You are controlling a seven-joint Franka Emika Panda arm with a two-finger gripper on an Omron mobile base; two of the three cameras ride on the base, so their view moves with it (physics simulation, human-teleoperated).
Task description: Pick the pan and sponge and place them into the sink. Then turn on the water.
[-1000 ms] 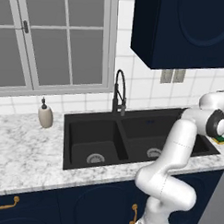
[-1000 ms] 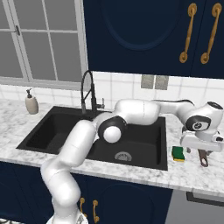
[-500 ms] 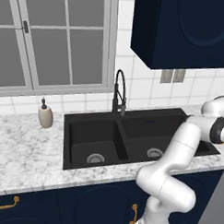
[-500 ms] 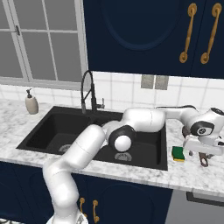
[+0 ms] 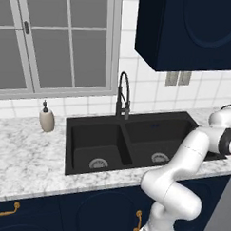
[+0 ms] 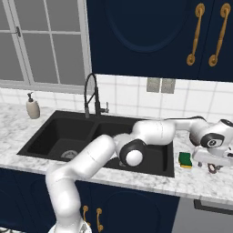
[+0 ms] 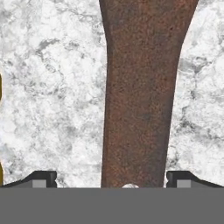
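While the white arm stretches far to the right over the counter, its gripper (image 7: 111, 178) hangs low above the pan's handle (image 7: 142, 94), a flat strip of rough, rust-brown metal with a mottled, pitted surface that widens toward the top of the hand view. The two dark fingertips (image 7: 40, 178) stand spread wide, one on each side of the handle, with pale marble showing between each tip and the brown strip; they are not touching it. A small round hole sits at the near end of the handle.

From the right base view the gripper (image 6: 214, 160) sits at the far right of the countertop (image 6: 136, 179), a glossy white stone veined with grey. A dark ring-shaped end of the pan (image 6: 212, 168) peeks from under the hand; most of the rest of the pan is hidden by it. Just left of it lies the sponge (image 6: 184, 159), a small soft-edged block with a green top and a yellow layer beneath, resting flat on the marble just beside the right rim of the sink (image 6: 59, 136).

That sink is matte black, rectangular, with two basins and a round silver drain (image 5: 98, 163) in each. Behind the divider rises the faucet (image 5: 122, 96), black, arched, with a coiled spring neck. A beige soap dispenser (image 5: 47, 118), rounded and bottle-shaped, stands on the counter to the left.
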